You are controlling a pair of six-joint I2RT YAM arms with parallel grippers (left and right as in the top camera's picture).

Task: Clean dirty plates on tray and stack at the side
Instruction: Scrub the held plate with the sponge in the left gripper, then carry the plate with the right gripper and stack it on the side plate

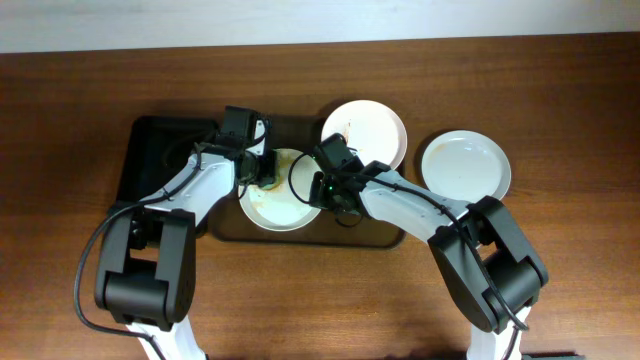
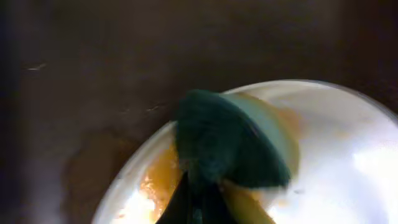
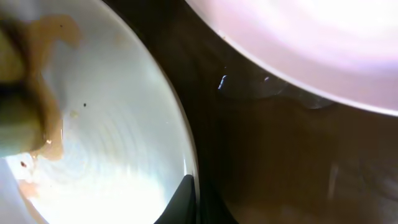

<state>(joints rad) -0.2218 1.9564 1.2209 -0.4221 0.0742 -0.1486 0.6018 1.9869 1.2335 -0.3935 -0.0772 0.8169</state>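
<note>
A dirty plate [image 1: 280,208] with brown-orange smears lies on the left half of the dark brown tray [image 1: 385,235]. My left gripper [image 1: 262,172] is shut on a green and yellow sponge [image 2: 230,140] that presses on this plate [image 2: 348,155] next to a smear. My right gripper [image 1: 322,188] is shut on the plate's right rim [image 3: 188,180]. A second plate [image 1: 368,130] with a small smear sits at the tray's back right and also shows in the right wrist view [image 3: 311,37]. A third plate [image 1: 465,165] lies on the table to the right of the tray.
A smaller glossy black tray [image 1: 150,150] stands against the brown tray's left side, under my left arm. Wooden table surface [image 1: 560,80] surrounds the trays. The tray's brown base [image 3: 298,162] shows between the two plates.
</note>
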